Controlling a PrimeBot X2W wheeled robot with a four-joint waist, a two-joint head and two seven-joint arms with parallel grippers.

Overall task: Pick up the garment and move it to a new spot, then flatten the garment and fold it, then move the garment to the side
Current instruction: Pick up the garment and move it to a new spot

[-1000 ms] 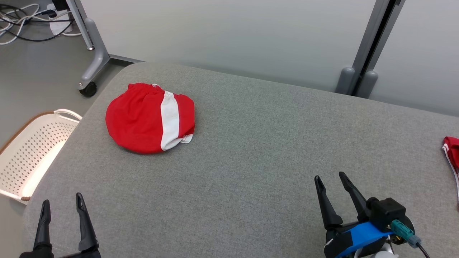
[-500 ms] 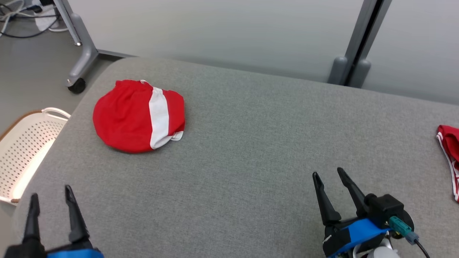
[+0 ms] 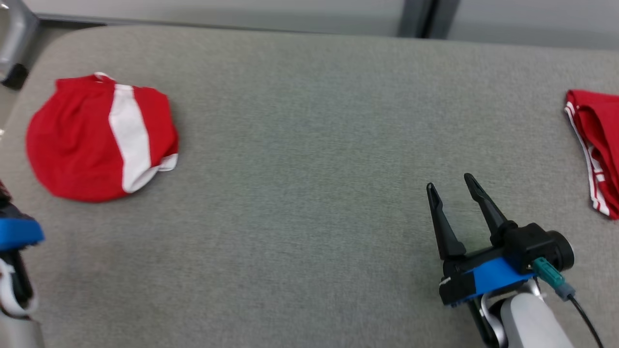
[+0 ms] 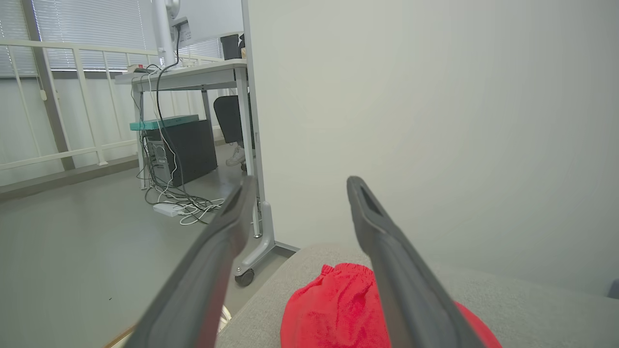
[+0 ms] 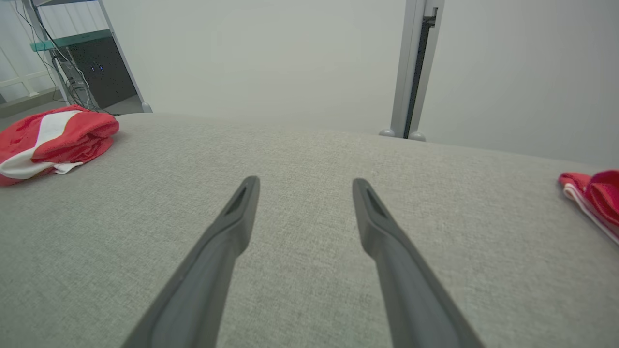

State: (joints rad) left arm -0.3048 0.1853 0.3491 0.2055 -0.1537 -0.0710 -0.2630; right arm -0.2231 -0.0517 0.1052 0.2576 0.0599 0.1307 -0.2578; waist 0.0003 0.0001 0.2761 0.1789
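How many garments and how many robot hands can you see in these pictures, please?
Garments: 2 (striped red garment, red garment at the right edge)
Hands: 2 (left hand, right hand, both open)
Total: 4

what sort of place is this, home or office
Likely an office or lab: a desk, a computer tower and loose cables under it, and a partition panel behind the grey padded surface.

A grey fabric-covered surface (image 3: 309, 145) carries a bunched-up red-and-white garment (image 3: 77, 140) at left and another red garment (image 3: 599, 130) at right.
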